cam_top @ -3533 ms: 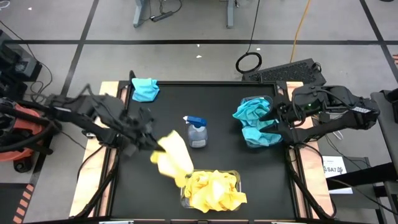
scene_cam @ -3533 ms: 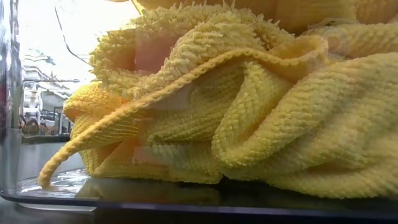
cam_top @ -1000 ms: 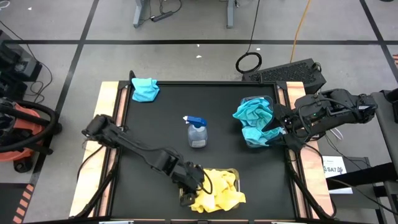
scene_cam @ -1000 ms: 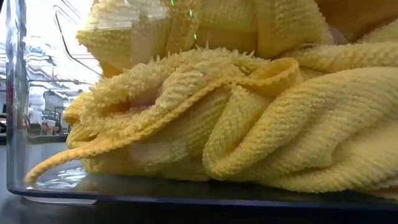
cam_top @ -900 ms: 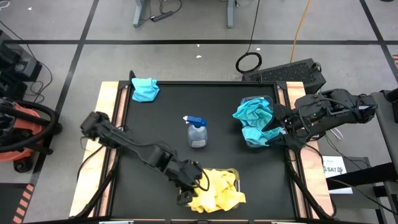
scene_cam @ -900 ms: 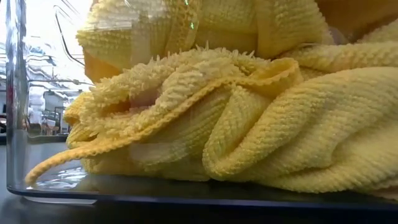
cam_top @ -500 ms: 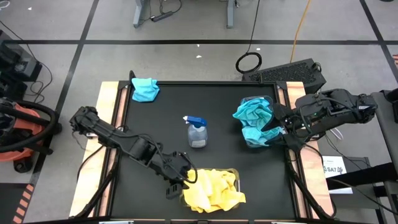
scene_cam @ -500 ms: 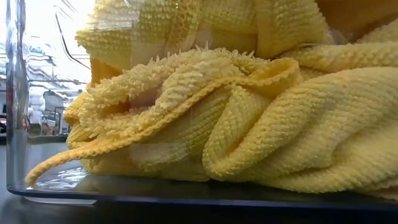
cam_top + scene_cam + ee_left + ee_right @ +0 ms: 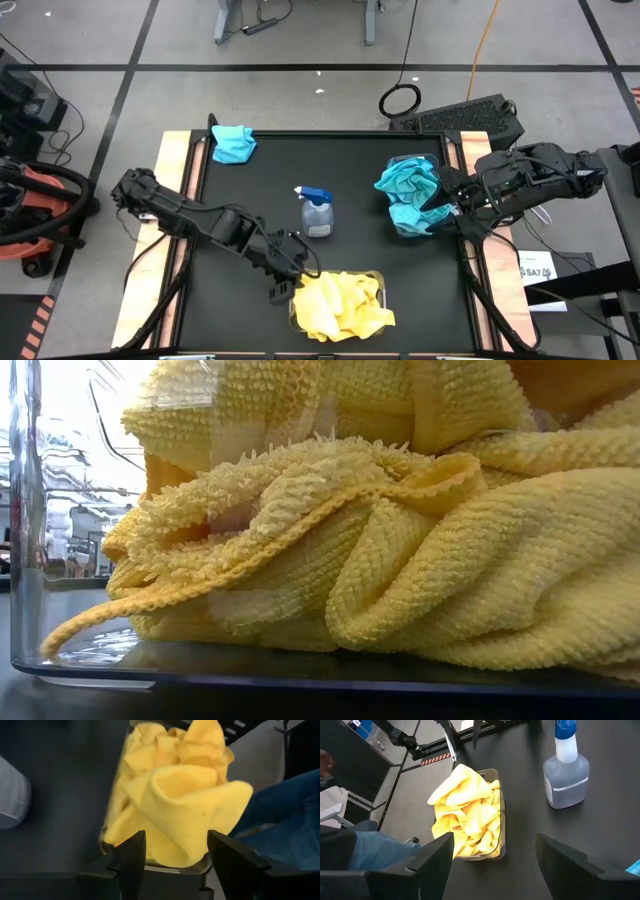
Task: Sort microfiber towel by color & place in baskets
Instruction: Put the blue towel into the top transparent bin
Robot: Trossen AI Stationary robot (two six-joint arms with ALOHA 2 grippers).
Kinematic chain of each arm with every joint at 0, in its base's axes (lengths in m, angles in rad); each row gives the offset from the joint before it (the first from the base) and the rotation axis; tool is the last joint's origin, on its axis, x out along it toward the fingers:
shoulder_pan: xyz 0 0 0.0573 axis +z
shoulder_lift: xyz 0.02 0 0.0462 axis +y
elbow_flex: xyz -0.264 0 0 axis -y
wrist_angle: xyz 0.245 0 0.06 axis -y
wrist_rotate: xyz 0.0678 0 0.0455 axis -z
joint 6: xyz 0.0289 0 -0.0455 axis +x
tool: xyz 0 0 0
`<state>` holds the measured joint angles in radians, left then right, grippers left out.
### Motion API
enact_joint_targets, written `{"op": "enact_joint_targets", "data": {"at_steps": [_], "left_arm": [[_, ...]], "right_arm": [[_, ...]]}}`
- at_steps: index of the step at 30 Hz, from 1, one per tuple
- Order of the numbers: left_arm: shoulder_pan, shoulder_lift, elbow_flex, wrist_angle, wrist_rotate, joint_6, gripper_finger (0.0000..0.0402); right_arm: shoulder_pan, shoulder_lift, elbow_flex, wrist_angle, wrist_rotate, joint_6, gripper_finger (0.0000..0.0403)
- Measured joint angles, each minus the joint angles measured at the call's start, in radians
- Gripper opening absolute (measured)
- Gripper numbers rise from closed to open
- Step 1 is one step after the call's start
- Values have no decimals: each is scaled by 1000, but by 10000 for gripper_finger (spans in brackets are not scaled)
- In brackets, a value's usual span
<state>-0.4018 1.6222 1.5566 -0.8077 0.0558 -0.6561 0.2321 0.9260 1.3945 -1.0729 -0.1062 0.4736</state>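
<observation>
Black tabletop (image 9: 250,190): left fingers (image 9: 134,852) spread empty just beside yellow towels (image 9: 340,305); right fingers (image 9: 435,857) wide.

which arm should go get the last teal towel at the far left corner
Left. The loose teal towel lies on the left arm's side of the table. The left gripper is open and empty beside the yellow bin; the right gripper waits at the teal bin, across the spray bottle.
</observation>
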Motion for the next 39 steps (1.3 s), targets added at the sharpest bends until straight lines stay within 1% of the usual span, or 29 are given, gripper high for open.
{"op": "enact_joint_targets", "data": {"at_steps": [3,7,13,17,20,22,23,26,28,31,35,37,39], "left_arm": [[18,-23,0,0,-1,19,217],[44,-78,0,-43,-12,36,217],[75,-205,0,-203,-117,36,217],[101,-292,0,-317,-237,45,217],[128,-346,0,-411,-377,84,217],[157,-370,0,-471,-469,111,217],[179,-381,0,-488,-499,126,217],[282,-392,-8,-525,-515,196,217],[362,-388,-22,-528,-483,265,217],[493,-369,-43,-534,-444,367,217],[713,-343,-87,-506,-438,445,217],[831,-335,-114,-464,-401,473,217],[945,-325,-142,-409,-339,505,217]], "right_arm": [[0,0,0,0,0,-1,270],[0,0,0,-1,0,-2,270],[0,0,0,-1,0,-7,270],[0,0,0,-1,1,-12,270],[0,0,0,0,10,-14,270],[0,0,0,4,41,-14,270],[0,0,0,8,53,-12,270],[-2,3,0,25,58,-10,270],[-2,9,0,42,63,-12,270],[-2,18,0,79,111,-14,270],[-2,36,0,126,162,-15,270],[-2,48,0,140,161,-14,270],[-2,60,0,151,161,-14,270]]}}
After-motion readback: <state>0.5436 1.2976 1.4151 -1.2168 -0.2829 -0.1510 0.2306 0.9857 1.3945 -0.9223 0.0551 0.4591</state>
